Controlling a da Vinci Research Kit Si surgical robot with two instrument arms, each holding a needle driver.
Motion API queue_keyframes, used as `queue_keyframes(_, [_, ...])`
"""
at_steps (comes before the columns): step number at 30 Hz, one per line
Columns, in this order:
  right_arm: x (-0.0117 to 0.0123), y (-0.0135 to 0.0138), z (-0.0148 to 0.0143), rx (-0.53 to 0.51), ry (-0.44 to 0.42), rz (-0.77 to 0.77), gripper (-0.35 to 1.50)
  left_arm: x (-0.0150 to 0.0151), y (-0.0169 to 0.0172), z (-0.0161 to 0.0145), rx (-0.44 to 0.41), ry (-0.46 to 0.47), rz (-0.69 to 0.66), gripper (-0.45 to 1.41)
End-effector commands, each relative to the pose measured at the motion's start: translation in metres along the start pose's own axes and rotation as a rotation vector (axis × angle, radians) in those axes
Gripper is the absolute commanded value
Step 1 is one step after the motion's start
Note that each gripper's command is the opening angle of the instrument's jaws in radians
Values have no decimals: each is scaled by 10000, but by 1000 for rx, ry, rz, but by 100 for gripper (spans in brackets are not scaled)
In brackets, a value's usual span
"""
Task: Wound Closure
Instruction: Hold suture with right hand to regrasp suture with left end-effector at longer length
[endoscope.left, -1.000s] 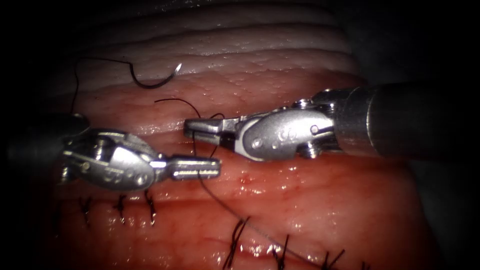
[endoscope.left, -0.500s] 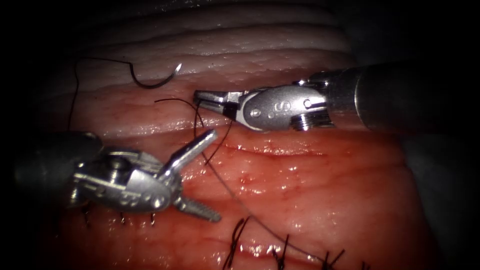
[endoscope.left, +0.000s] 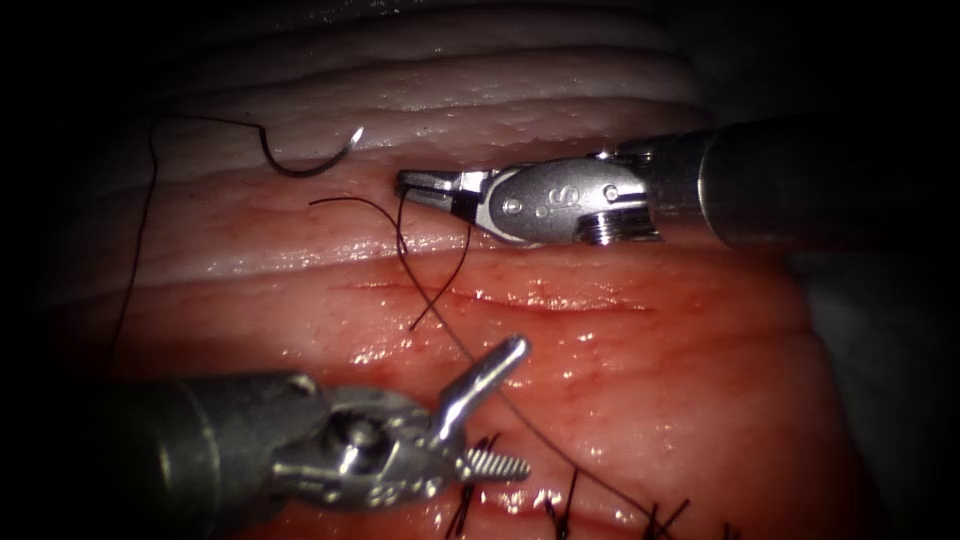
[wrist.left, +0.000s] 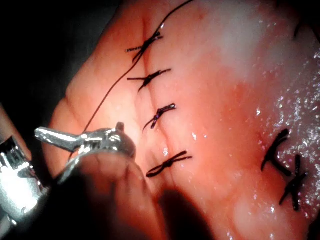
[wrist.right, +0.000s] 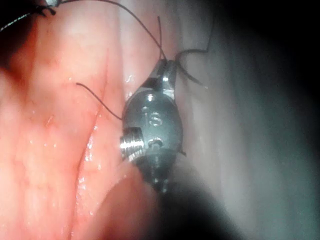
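The curved needle (endoscope.left: 312, 163) lies free on the pale tissue (endoscope.left: 560, 85) at the upper left, held by neither tool and not in the tissue. Its thread (endoscope.left: 140, 230) trails down the left side. My right tool (endoscope.left: 407, 184) is shut on the thread near a loose loop (endoscope.left: 440, 285), and a strand (endoscope.left: 540, 435) runs from there down to the stitched cut. The right wrist view shows the same hold, with my right tool (wrist.right: 166, 67) closed on the thread. My left tool (endoscope.left: 520, 405) is open and holds nothing, just above the nearest stitch (endoscope.left: 470, 490).
A row of dark stitches (endoscope.left: 565, 500) runs along the lower tissue towards the right. In the left wrist view several stitches (wrist.left: 159, 116) cross the closed cut, with a thread (wrist.left: 107, 97) beside them. Red fluid wets the tissue (endoscope.left: 640, 380).
My left tool's jaws opened and it dropped down and to the right, ending over the stitches. My right tool rose slightly and stayed shut on the thread. The needle did not move.
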Motion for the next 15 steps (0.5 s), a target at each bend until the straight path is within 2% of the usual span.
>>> queue_keyframes(1, [-2, 1, 10, 1, -1, 1, -35, 1, 5, 10, 2, -4, 12, 93])
queue_keyframes(9, [-3, 1, 11, -1, -2, 6, -35, 11, 15, 24, 11, 4, 22, 86])
queue_keyframes(15, [-4, 1, 12, 1, -4, 6, -35, 14, 17, 23, 12, 14, 24, 64])
